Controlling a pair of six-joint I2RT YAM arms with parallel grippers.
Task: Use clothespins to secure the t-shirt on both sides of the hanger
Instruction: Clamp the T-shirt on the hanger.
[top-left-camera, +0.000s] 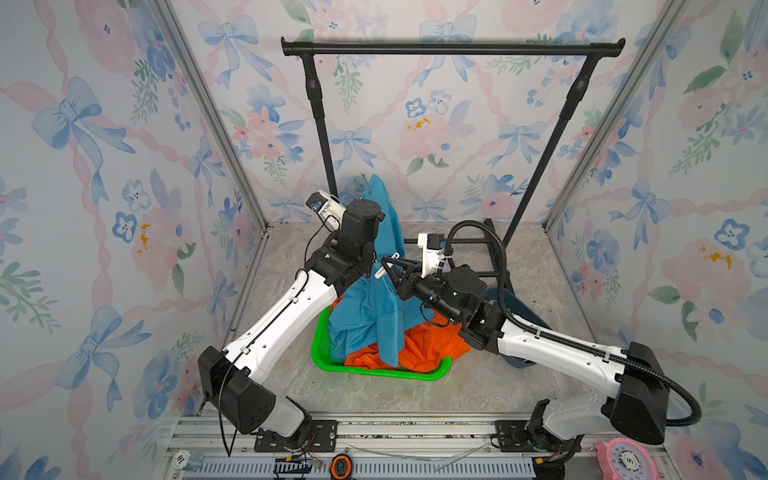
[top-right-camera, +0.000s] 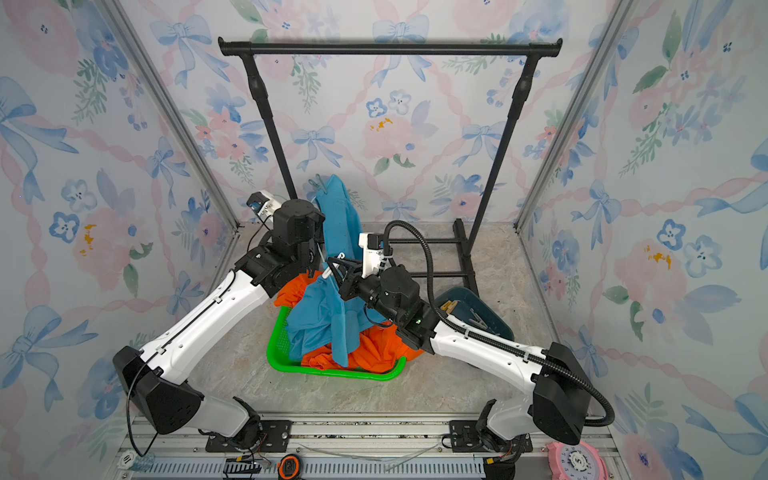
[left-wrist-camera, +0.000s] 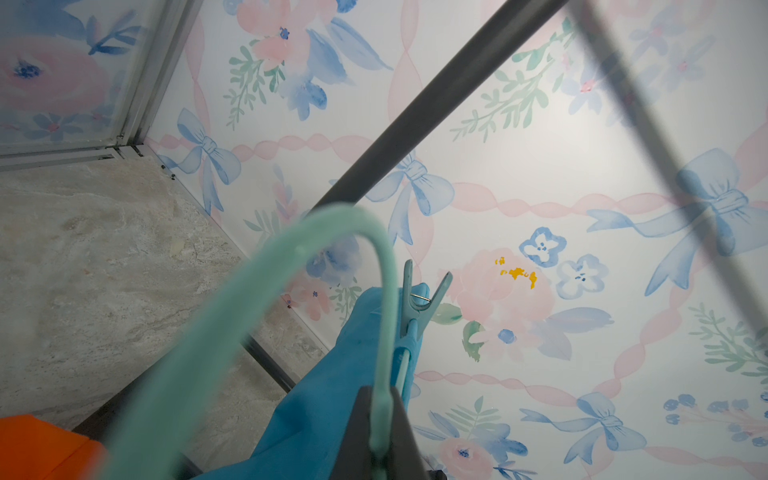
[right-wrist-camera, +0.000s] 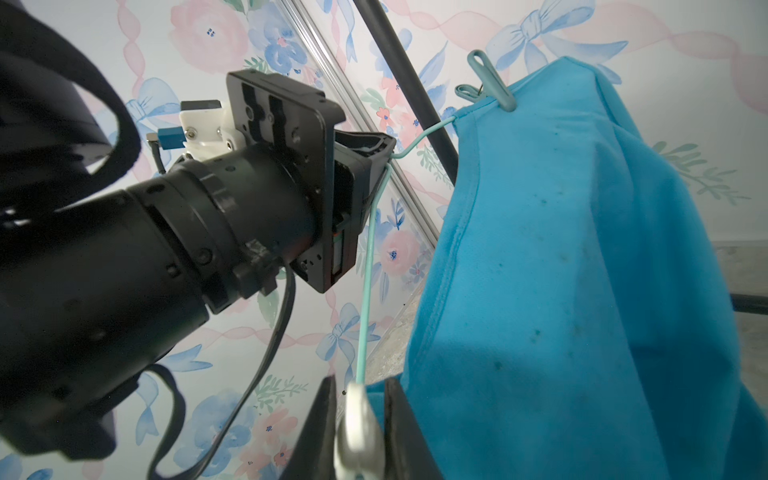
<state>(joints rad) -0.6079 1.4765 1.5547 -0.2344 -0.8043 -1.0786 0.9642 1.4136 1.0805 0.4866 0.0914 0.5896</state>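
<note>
Top views both showed a beige, marble-patterned surface (top-left-camera: 415, 395) closed on three sides by walls (top-left-camera: 124, 166) papered with blue bows, pink ribbons and flowers. A black garment rack (top-left-camera: 453, 49) stood at the back wall, its top bar running side to side. In front of it sat a green basket (top-left-camera: 374, 372) with orange cloth (top-left-camera: 432, 345) inside. A dark bin (top-right-camera: 505, 328) to the right of the basket held spare clothespins (top-right-camera: 478, 320).

The blue t-shirt (top-left-camera: 370, 316) hung on a mint-green hanger (right-wrist-camera: 365, 291) between the two arms, above the basket, and its lower part fell into the basket. The hanger's long axis was steeply tilted (one shoulder high, toward the back wall, the other low near the right arm). The left claw (left-wrist-camera: 380, 432) was closed tight on the hanger wire beside the hook.

A teal clothespin (left-wrist-camera: 415, 307) was clipped on the high shoulder, its jaws biting the cloth and its two handles spreading up and away from the shirt. The right claw (right-wrist-camera: 359, 415) stood narrow, gripping a pale clothespin (right-wrist-camera: 357, 436). The long axis of this one lay across the fingers and pointed at the low end of the wire and the shirt edge. Whether it already bit the cloth, I could not tell.
</note>
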